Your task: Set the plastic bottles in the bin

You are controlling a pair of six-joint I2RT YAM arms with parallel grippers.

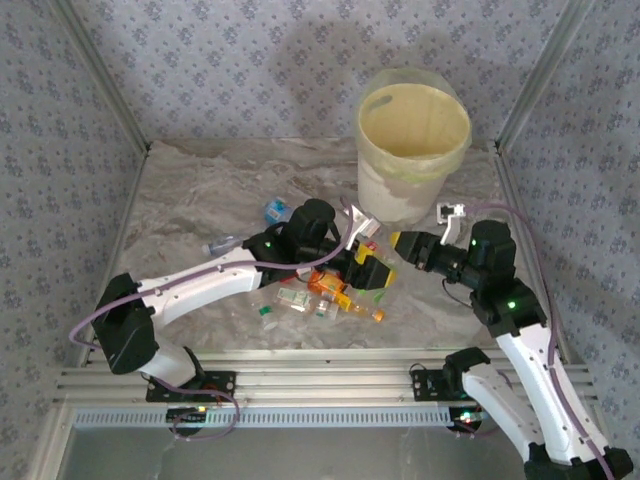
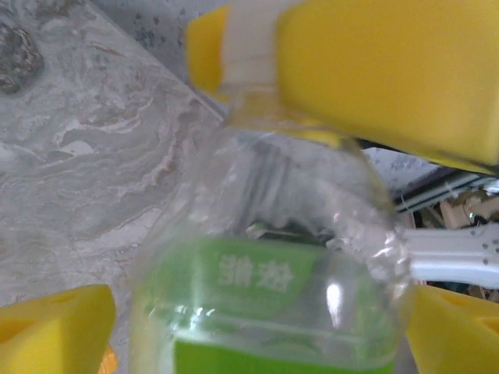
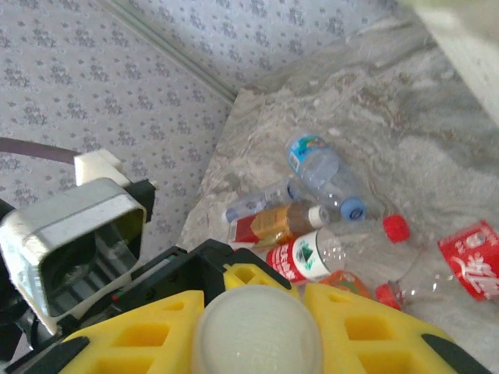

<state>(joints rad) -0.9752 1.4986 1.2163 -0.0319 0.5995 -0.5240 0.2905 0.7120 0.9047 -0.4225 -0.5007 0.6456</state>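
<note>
Marble-patterned table (image 1: 200, 190), boxed in by grey floral walls (image 1: 250, 60), carries the cream bin (image 1: 400, 190) at its far right and loose plastic bottles (image 1: 325, 298) mid-table, where the right end effector (image 1: 403, 243) pinches the white cap (image 2: 249, 47) of a green-labelled bottle (image 2: 265, 312) while the left end effector (image 1: 372, 270) stands spread around that bottle.

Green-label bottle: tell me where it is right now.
Left wrist view, centre: the green-label bottle sits between the left gripper's open fingers, its white cap pinched by the right gripper, just in front of the bin.
</note>
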